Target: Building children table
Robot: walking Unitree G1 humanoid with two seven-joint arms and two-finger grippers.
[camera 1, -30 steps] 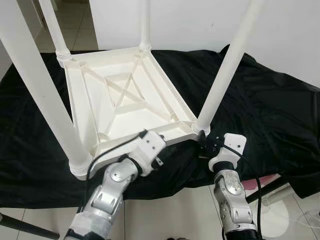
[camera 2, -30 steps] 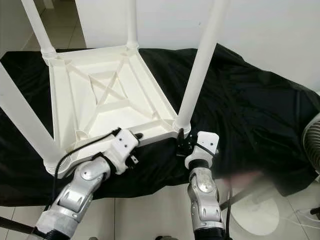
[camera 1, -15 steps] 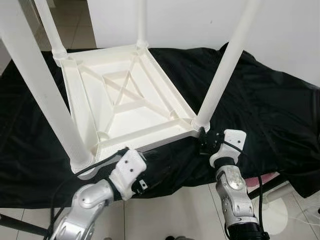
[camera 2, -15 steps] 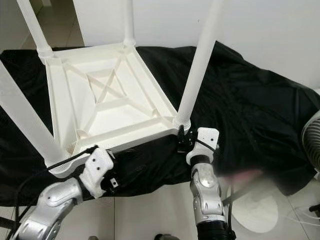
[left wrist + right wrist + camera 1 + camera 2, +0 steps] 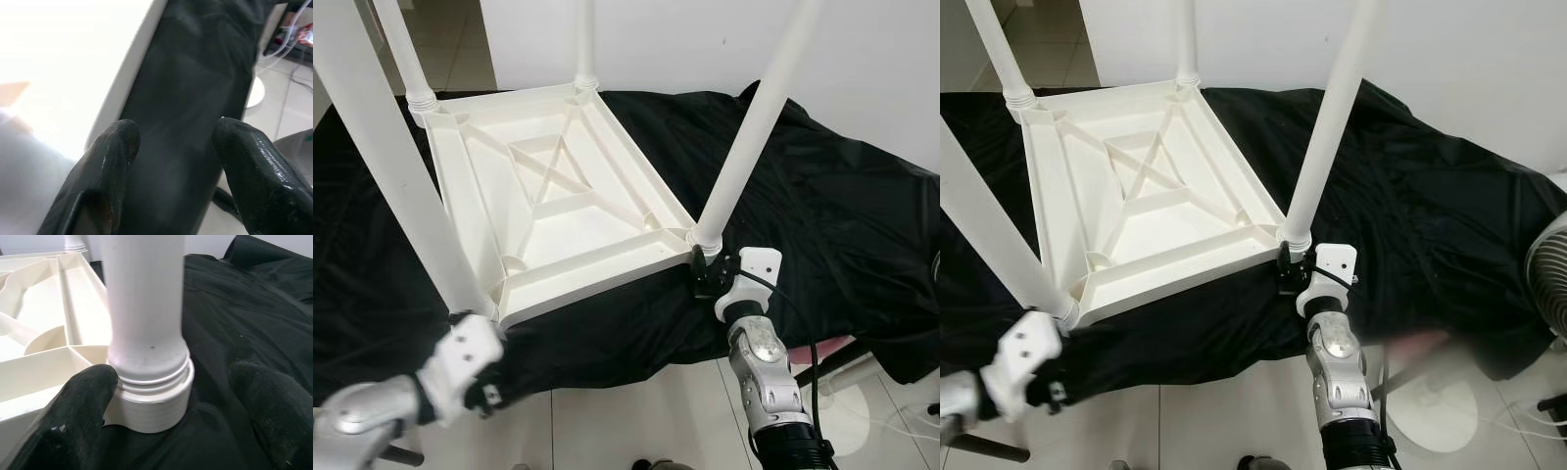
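Four white legs stand upward from the inverted white table [image 5: 558, 211], which rests tabletop-down on a black cloth [image 5: 832, 225] covering the work surface. The underside shows a raised rim and crossed stiffening ribs.

Right gripper [image 5: 703, 274]: positioned at the near right corner of the table, at the base of the near right leg [image 5: 749, 137]. In the right wrist view the two black fingers [image 5: 80, 404] are spread wide, one on each side of the ribbed socket collar [image 5: 154, 391] into which the leg seats. One finger lies against the side of the collar; the other is clear of it over the cloth. The fingers grip nothing.

Left gripper [image 5: 171, 147]: low, near the near left corner of the table, below the near left leg [image 5: 386, 166]. Its white wrist housing [image 5: 465, 357] appears beside the draped cloth edge. In the left wrist view the fingers are parted with nothing between them, facing the hanging cloth and the pale table edge [image 5: 122, 93]; this view is blurred.

Adjacent items: tiled floor [image 5: 636, 416] and a white wall [image 5: 685, 44] behind the work surface.
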